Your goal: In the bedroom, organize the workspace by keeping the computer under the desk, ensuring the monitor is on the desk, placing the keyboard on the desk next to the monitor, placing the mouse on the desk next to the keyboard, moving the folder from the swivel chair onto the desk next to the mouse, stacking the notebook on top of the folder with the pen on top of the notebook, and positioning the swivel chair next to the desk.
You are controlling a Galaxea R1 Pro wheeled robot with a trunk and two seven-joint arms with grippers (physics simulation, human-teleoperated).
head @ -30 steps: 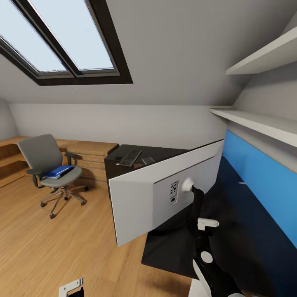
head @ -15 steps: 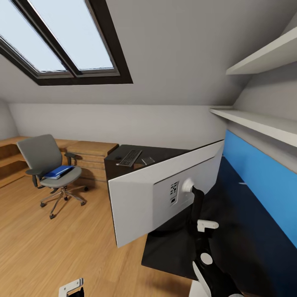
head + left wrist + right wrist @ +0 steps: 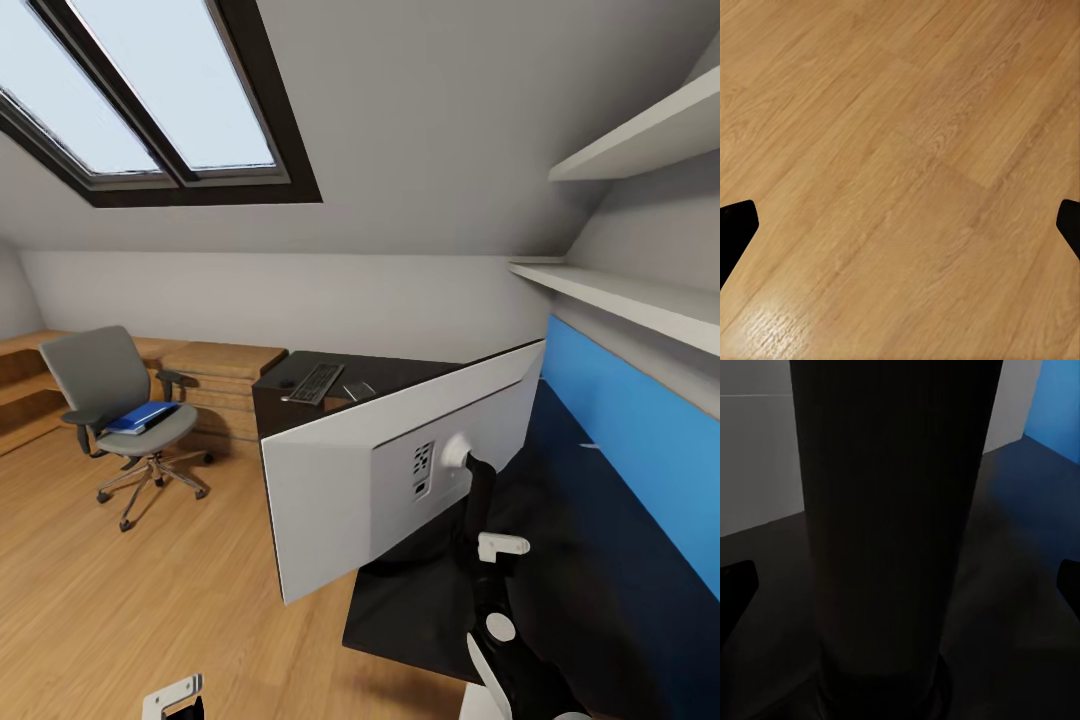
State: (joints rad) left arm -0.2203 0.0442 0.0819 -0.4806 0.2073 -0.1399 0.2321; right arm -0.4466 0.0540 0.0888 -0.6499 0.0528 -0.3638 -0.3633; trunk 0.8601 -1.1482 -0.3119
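The right gripper (image 3: pixel 900 577) sits wide open, right up against the monitor's stand (image 3: pixel 896 525).

The monitor (image 3: pixel 400 465) on the desk (image 3: pixel 420 600) looks big, stiff and top-heavy, so the stand pole is probably the safest hold. Its screen side is hidden. The left gripper (image 3: pixel 900 225) hangs open over the floor (image 3: pixel 900 135).

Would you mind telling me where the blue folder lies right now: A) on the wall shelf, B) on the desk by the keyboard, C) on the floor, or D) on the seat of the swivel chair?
D: the head view shows the folder lying flat on the seat of the swivel chair, which stands apart from the desk where the keyboard rests.
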